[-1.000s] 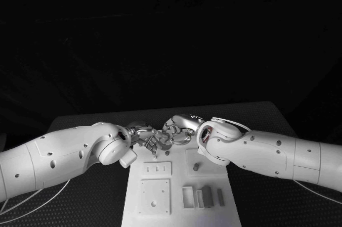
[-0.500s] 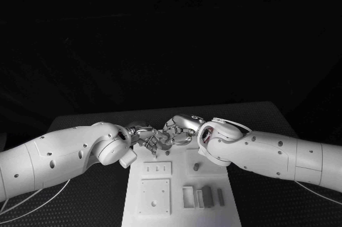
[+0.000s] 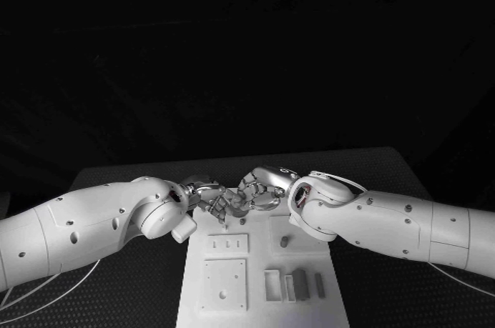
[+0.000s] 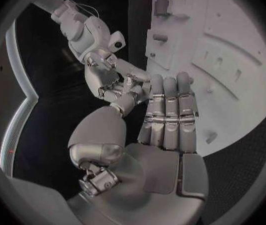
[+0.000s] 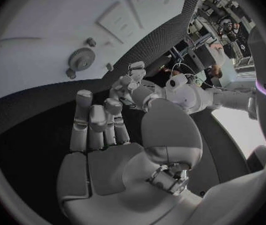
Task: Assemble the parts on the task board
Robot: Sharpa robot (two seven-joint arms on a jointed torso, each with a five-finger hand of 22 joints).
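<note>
Black textured table (image 3: 124,174), dark bg beyond; bright cluttered room (image 5: 217,30) w/ equipment.

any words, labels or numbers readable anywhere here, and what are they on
No text reads clearly.
A few dark letters stand on a white curved surface at the right wrist view's rim, cut off and too partial to read.
The task board and both hands bear no readable marks.

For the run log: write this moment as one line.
left hand: mostly closed | right hand: open | hands: close together, task board's far end | gear: on board
</note>
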